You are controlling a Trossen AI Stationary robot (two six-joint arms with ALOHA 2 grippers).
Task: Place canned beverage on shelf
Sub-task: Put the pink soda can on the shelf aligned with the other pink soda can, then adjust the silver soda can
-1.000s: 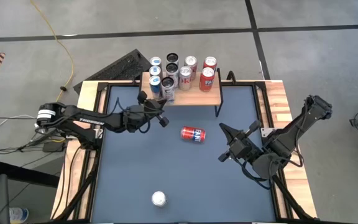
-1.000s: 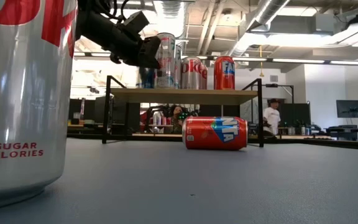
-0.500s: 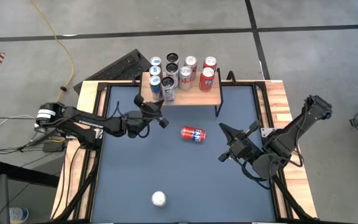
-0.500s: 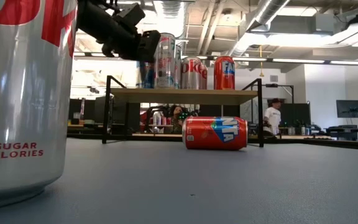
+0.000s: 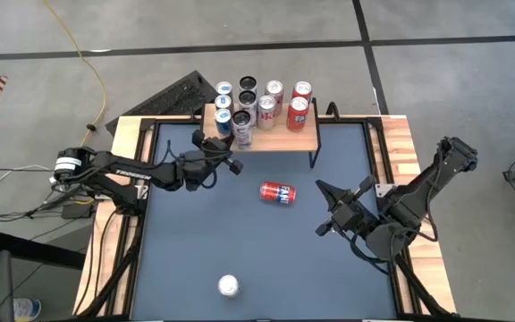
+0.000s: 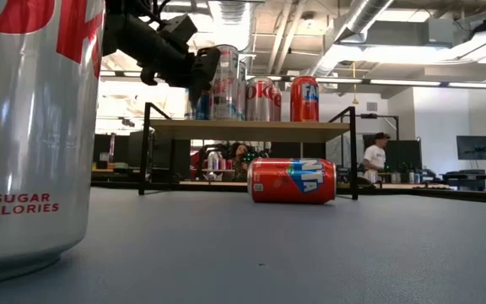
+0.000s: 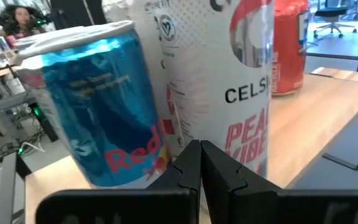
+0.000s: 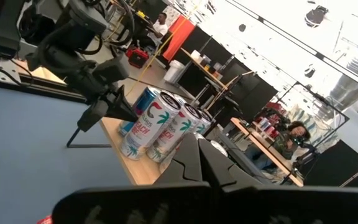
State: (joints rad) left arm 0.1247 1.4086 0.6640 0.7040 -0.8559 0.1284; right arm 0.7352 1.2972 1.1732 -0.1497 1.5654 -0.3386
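High view | shelf (image 5: pixel 304 139): ten cans; table (image 5: pixel 186 250): two cans; both hands closed, empty

The low shelf (image 5: pixel 304 137) has a pale, smooth wooden top with a matt finish on thin black metal legs. The glossy red metal can (image 5: pixel 278 192) lying on its side catches light, as does the shiny silver metal can (image 6: pixel 32 127). The dark blue-grey desk (image 5: pixel 195 241) surface looks matt and smooth, framed by light wood. The left pincer (image 5: pixel 233 165) is matt black plastic.
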